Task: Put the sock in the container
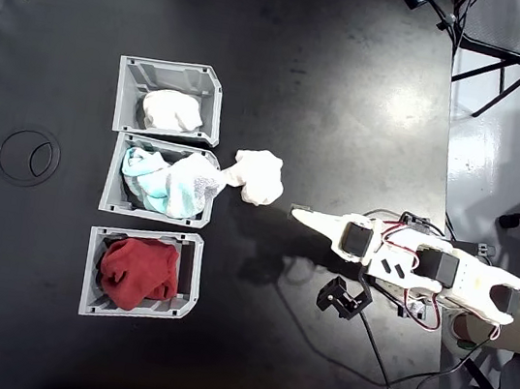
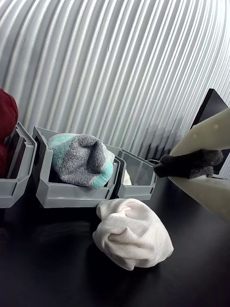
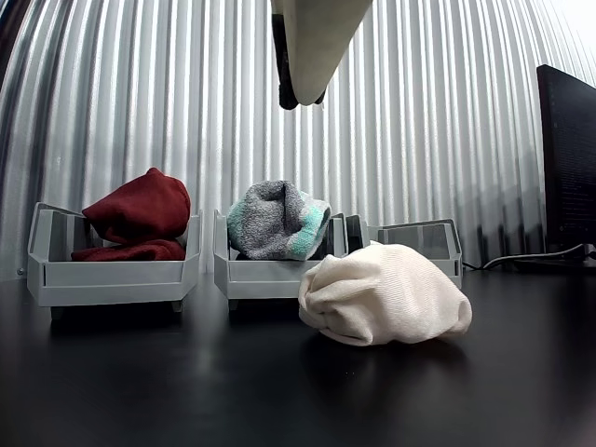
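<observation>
The sock is a lumpy off-white bundle lying on the black table, just right of the middle bin in the fixed view; I also see the sock in the wrist view and the sock in the other view. The container is the top grey bin, with white fabric inside; the container and the container stand behind the sock. My gripper hangs a short way right of the sock, apart from it. The gripper looks shut on nothing; the gripper is above the table.
The middle bin holds teal-and-white cloth spilling over its rim toward the sock. The bottom bin holds dark red cloth. A black camera with a cable is mounted on the arm by the gripper. A monitor stands at right.
</observation>
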